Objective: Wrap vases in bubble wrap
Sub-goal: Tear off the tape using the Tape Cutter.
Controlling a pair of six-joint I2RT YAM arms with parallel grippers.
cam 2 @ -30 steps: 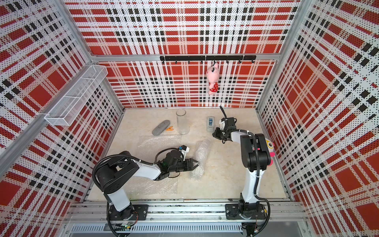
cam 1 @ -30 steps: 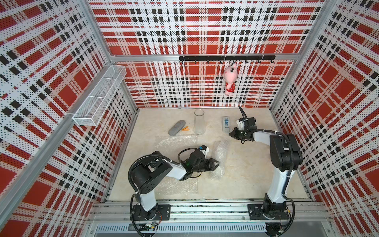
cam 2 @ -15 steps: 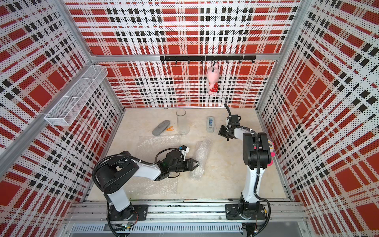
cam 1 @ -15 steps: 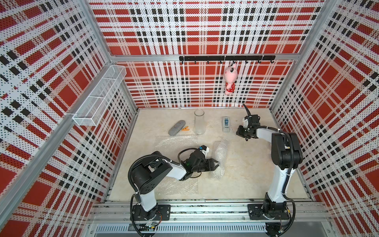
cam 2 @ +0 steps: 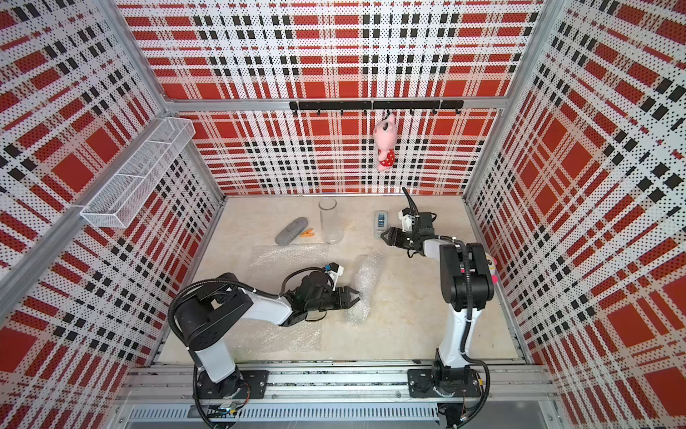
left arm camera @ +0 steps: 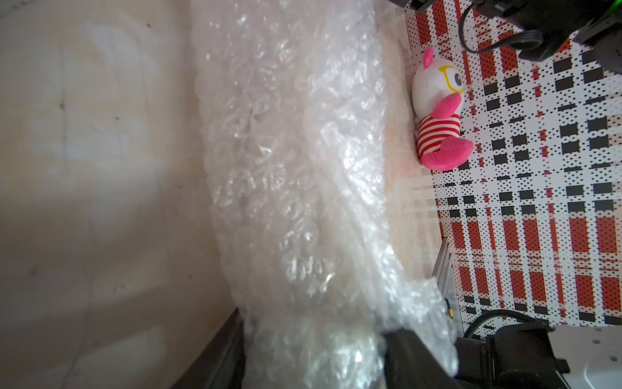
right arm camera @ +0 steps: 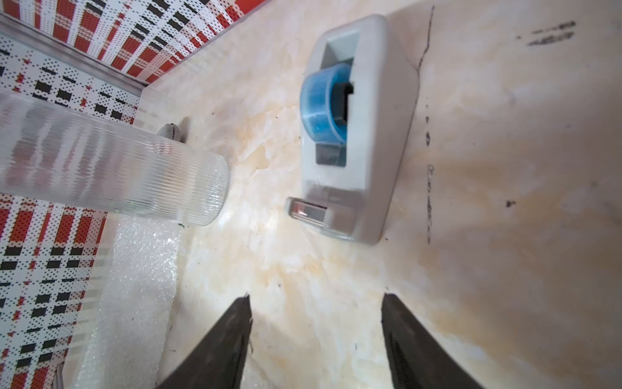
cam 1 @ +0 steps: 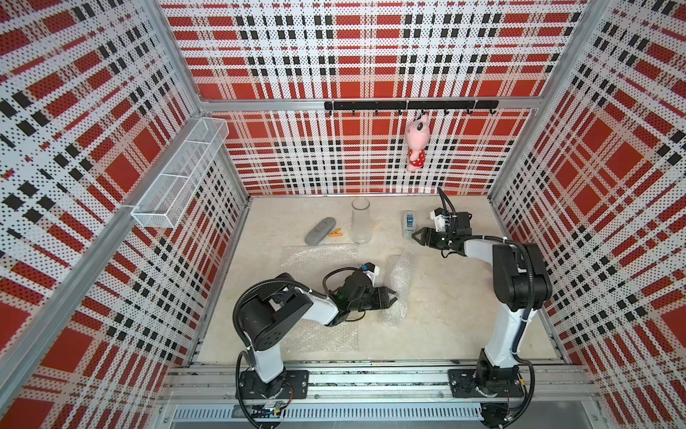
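1. The glass vase stands upright near the back wall of the table, and its ribbed clear wall shows in the right wrist view. It is not wrapped, and no gripper touches it.
2. On the robot's side of this vase, the flat bubble-wrap sheet lies spread on the table. Its far edge comes just beside the vase's foot, and its near part passes under the left arm.
3. Further from the vase, toward the robot and a little to the right, lies the bubble-wrap roll. It is a long bundle on its side. What is inside the wrap I cannot tell.
4. The left gripper is near the middle of this roll. Its two fingers stand on both sides of the roll and press on it, so it is clamped on the roll.
5. To the right of the vase, near it, stands the tape dispenser with a blue tape roll.
6. The right gripper is just beside the dispenser, on the side away from the vase. Its fingers are apart, with only bare table between them.
7. To the left of the vase lies the grey oval case.
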